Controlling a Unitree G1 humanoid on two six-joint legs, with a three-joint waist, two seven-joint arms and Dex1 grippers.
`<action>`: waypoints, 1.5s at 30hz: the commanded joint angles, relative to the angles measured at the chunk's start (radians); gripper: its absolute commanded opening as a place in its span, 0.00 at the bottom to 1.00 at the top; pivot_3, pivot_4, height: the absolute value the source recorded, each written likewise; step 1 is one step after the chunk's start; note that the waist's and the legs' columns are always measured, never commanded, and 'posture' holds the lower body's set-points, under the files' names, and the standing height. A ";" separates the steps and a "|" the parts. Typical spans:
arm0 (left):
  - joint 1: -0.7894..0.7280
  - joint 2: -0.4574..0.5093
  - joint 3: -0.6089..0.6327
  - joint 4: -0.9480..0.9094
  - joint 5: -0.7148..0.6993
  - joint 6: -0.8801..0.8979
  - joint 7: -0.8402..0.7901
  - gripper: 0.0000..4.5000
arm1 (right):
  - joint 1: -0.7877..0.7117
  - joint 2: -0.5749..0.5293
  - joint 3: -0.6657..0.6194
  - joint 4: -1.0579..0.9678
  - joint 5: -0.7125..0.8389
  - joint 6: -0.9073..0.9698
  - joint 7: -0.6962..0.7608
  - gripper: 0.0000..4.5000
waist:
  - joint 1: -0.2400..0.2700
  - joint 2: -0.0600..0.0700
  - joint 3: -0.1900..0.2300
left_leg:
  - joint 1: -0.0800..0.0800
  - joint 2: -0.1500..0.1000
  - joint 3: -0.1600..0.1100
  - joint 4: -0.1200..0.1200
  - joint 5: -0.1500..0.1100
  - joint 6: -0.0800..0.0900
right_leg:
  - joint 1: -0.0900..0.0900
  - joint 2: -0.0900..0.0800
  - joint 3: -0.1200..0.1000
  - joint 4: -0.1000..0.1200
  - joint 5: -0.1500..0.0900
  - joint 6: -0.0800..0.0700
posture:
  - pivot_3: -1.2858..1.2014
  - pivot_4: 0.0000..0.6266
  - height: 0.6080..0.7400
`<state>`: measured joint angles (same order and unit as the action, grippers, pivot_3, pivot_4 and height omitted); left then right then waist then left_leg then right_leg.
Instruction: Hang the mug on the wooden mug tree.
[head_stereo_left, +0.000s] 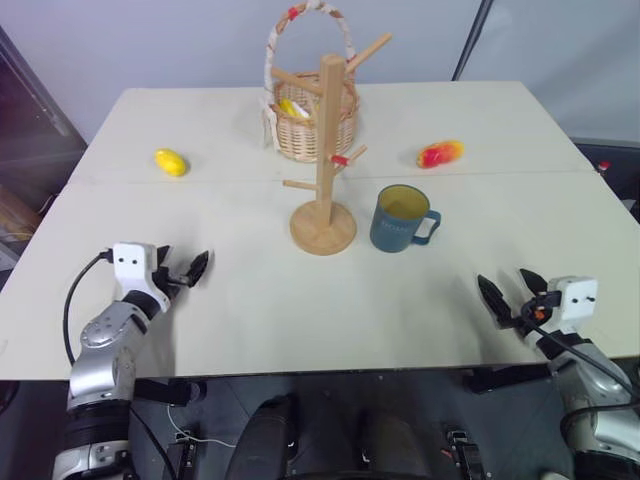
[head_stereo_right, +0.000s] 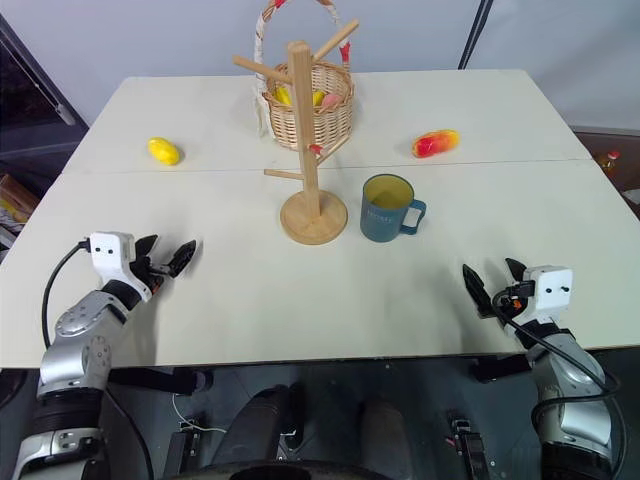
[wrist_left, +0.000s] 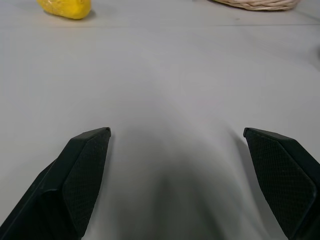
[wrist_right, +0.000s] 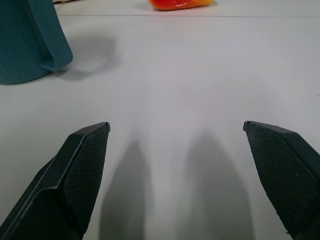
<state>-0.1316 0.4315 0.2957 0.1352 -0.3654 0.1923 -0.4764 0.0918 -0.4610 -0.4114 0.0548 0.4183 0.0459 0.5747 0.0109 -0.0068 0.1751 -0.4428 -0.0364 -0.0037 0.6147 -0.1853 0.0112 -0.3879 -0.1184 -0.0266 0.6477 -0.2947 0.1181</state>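
Low over the table (head_stereo_left: 300, 320), left gripper (head_stereo_left: 187, 268) spread, right gripper (head_stereo_left: 510, 295) spread, both level.

Wicker basket (head_stereo_left: 312, 125) (fruit inside), lemon (head_stereo_left: 171, 161), mango (head_stereo_left: 440, 153).

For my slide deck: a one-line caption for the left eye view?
Mug upright beside the wooden mug tree, both grippers open near the table's front edge.

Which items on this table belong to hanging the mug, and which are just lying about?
Belongs to the job:
- mug, upright on the table
- wooden mug tree, just left of it
- right gripper, jaws open, empty
- left gripper, jaws open, empty

Just lying about:
- wicker basket behind the tree
- yellow fruit
- red-yellow fruit
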 joint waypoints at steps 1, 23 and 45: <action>0.008 0.011 0.020 -0.052 -0.009 0.006 0.004 1.00 | -0.011 -0.017 -0.018 -0.054 0.020 0.004 0.003 0.99 | 0.001 0.000 0.000 | 0.000 0.000 0.000 0.000 0.000 0.000 | 0.000 0.000 0.000 0.000 0.000 0.000 | 0.52 0.24 1.00; 0.053 0.018 -0.247 -0.441 -0.119 0.074 -0.296 1.00 | -0.109 0.072 0.135 -0.206 -0.088 0.087 -0.173 0.99 | 0.000 0.001 0.000 | 0.000 0.000 0.000 0.000 0.000 0.000 | 0.000 0.000 0.000 -0.001 -0.002 -0.003 | 0.52 0.24 1.00; -0.063 0.011 -0.389 -0.506 -0.138 0.138 -0.399 1.00 | -0.231 0.166 0.219 -0.014 -0.250 -0.056 -0.304 0.99 | -0.003 0.001 0.000 | 0.000 0.000 0.000 0.000 0.000 0.000 | 0.000 0.004 -0.001 0.000 0.000 0.000 | 0.52 0.24 1.00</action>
<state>-0.1952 0.4416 -0.0945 -0.3265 -0.4853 0.3324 -0.8707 -0.1259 -0.3008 -0.1900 0.0478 0.1696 0.0136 0.2746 0.0079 -0.0056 0.1746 -0.4429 -0.0368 -0.0035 0.6151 -0.1849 0.0117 -0.3877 -0.1139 -0.0279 0.6481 -0.2947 0.1180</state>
